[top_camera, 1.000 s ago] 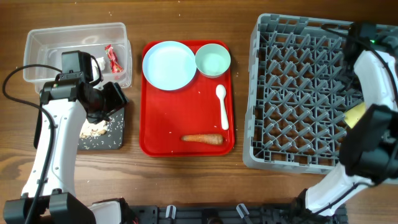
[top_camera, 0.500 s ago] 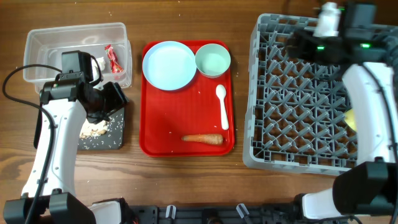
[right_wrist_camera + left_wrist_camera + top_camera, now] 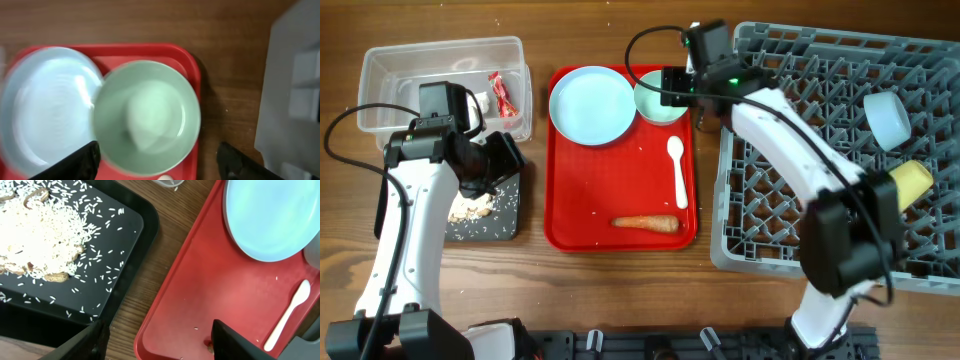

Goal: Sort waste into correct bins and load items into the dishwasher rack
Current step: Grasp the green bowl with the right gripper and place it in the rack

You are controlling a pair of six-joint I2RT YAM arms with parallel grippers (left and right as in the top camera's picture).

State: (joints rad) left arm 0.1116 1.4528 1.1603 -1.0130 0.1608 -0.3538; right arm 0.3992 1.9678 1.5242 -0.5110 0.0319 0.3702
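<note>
Pale green, the bowl [image 3: 147, 117] is found on the red tray [image 3: 150, 51], directly beneath the right pincer [image 3: 157, 152], which is spread wide and empty, presumably so its rim can be gripped.

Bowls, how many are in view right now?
2. The pale green bowl sits on the red tray beside the plate; the small pale blue-white bowl lies in the dishwasher rack, far right. The right arm may hide more.
</note>
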